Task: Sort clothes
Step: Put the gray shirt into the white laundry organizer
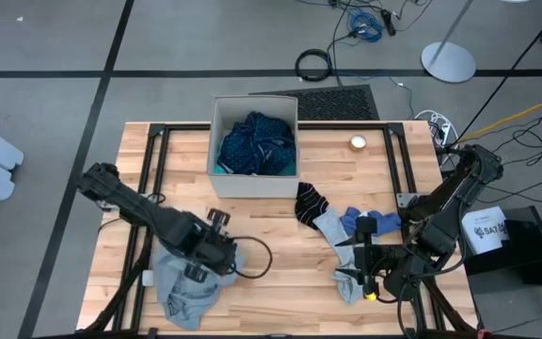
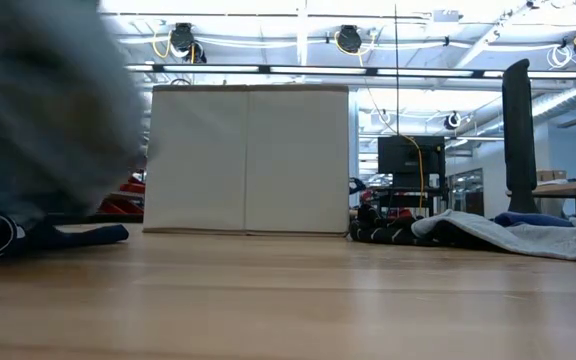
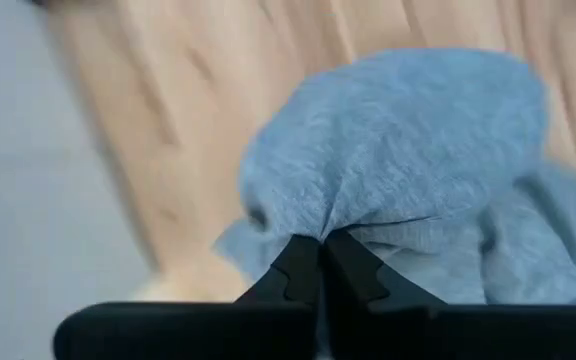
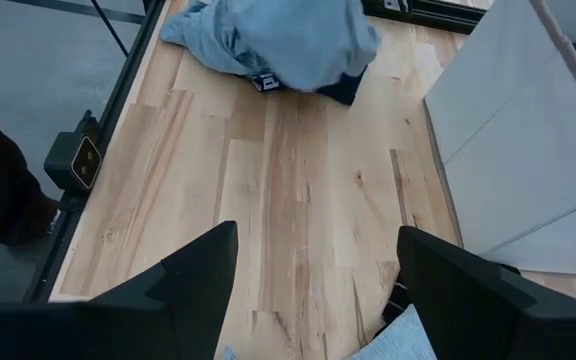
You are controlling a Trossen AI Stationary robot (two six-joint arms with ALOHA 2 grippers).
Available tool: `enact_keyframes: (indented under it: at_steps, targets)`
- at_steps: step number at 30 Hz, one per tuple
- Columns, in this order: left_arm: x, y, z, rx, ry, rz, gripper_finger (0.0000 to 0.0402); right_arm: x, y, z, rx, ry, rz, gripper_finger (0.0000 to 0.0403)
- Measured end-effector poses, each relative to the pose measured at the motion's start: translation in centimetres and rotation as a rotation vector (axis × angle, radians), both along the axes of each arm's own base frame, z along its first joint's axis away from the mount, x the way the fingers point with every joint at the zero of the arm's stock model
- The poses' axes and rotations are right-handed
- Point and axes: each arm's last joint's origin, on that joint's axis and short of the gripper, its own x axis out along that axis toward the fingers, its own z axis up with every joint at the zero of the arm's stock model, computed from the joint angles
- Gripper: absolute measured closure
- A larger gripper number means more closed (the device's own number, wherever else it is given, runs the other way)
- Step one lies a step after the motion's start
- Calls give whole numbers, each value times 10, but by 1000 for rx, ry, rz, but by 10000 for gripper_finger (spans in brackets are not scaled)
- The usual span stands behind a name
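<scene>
My left gripper (image 1: 199, 270) is shut on a grey-blue garment (image 1: 184, 290) at the table's near left; the garment also shows in the right wrist view (image 4: 278, 40). The beige box (image 1: 216, 141) at the far middle holds a navy dotted garment (image 1: 257, 143) and a turquoise one (image 1: 220, 169). A striped black sock (image 1: 307, 201), a grey sock (image 1: 332, 229) and small blue pieces (image 1: 372, 224) lie right of the box. My right gripper (image 1: 367, 273) is open, its fingers either side of a grey piece (image 1: 348, 284), level above the table. My left gripper pinches a bunched fold of the grey-blue garment (image 3: 333, 222) between its two shut fingertips. The fingers come from above. The cloth gathers into creases at the fingertips and spreads out beyond them. In the high view its lower part (image 1: 179, 306) lies on the table.
The box wall (image 4: 508, 130) stands far of my right gripper. Bare wood (image 4: 298, 200) lies between the two grippers. A small round object (image 1: 358, 142) sits right of the box. Black frame rails (image 1: 149, 188) run along the table's sides.
</scene>
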Motion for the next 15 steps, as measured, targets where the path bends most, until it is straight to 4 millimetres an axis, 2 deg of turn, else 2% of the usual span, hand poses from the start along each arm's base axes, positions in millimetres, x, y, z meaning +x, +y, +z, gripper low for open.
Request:
enact_keyframes:
  at_steps: [5,10,15]
  targets:
    - [-3,8,79,33,-356,72,398,0,0,0,-1,0,0,140]
    - [-11,19,159,40,-787,135,399,0,0,0,-2,1,0,140]
    - [-18,27,227,32,-1219,170,399,0,0,0,-5,1,3,140]
